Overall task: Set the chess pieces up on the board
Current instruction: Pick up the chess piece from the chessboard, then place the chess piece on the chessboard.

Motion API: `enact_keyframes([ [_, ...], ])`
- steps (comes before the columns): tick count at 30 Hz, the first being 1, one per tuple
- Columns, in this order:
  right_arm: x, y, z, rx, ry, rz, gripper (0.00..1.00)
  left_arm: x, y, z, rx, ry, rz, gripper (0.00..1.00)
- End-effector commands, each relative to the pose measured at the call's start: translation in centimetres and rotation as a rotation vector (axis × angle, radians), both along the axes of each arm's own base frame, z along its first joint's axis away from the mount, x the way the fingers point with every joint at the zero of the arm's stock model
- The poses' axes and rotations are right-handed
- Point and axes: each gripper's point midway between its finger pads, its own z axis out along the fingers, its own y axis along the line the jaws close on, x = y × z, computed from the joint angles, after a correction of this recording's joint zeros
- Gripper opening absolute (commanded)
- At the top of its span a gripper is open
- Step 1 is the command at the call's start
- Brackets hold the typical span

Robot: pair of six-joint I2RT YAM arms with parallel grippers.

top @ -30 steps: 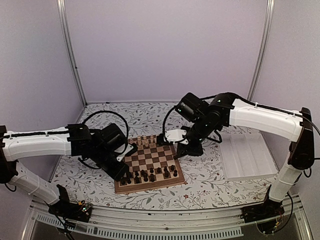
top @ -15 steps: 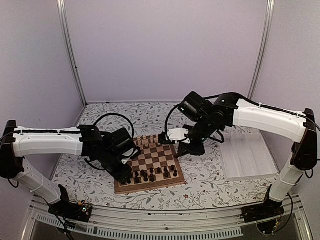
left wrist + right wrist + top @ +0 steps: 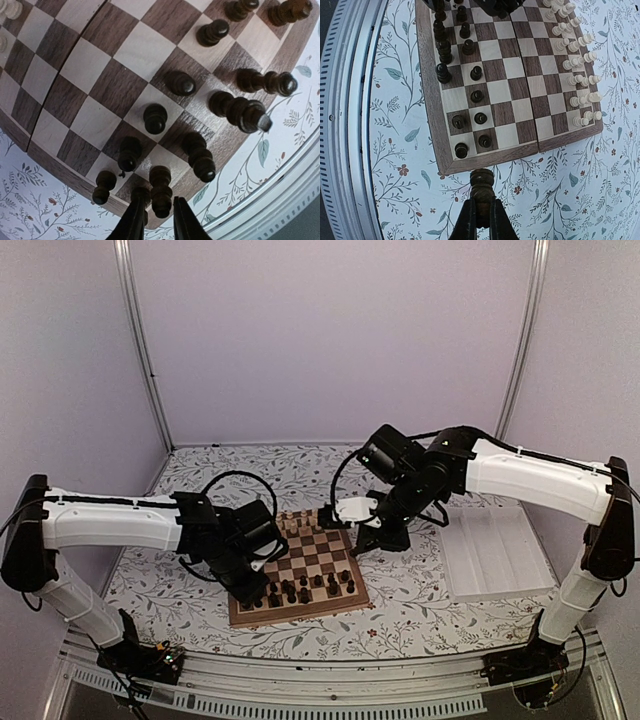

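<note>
The right end effector (image 3: pixel 482 207) pinches a dark piece (image 3: pixel 482 186) upright over the bench (image 3: pixel 395 175), just off the edge of the board (image 3: pixel 495 156). An empty back-row square (image 3: pixel 451 97) lies ahead, slightly left. The left end effector (image 3: pixel 159 210) straddles a corner piece (image 3: pixel 161 195); whether it grips, I cannot tell.

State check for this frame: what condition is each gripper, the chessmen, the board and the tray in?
left gripper: nearly closed, straddling a dark chessman at the board's edge; grip unclear.
right gripper: shut on a dark piece, held off the board.
dark chess pieces: upright on the near rows.
pale chess pieces: upright along the far edge.
board: lying flat.
tray: looks empty.
</note>
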Motion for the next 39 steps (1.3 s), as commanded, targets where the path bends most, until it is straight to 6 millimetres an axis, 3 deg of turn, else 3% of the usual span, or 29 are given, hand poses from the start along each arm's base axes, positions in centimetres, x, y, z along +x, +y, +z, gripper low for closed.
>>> enact_keyframes([
  [1,0.2,-0.4,1.0,0.027,-0.024,-0.006,0.0,-0.1,-1.4,0.5,-0.031,-0.003,-0.035,0.2],
  [14,0.6,-0.6,1.1,0.029,-0.033,-0.017,0.0,-0.2,-1.5,1.1,-0.045,0.001,-0.032,0.09],
  [17,0.7,-0.7,1.2,0.029,-0.036,-0.022,0.0,-0.1,-1.3,3.1,-0.049,-0.016,-0.017,0.07],
  [22,1.4,-1.4,1.4,0.044,-0.033,-0.042,0.0,0.5,-1.8,8.8,-0.148,-0.089,0.009,0.07],
  [28,3.1,-3.7,0.2,0.058,0.015,-0.104,0.0,0.6,-5.6,12.1,-0.27,-0.112,-0.066,0.06],
  [33,4.3,-5.9,0.3,0.091,0.027,-0.169,0.0,0.8,-9.4,11.3,-0.244,-0.112,-0.171,0.07],
  [39,4.2,-7.3,0.3,0.106,0.023,-0.207,0.0,1.2,-11.9,7.9,-0.136,-0.083,-0.247,0.06],
])
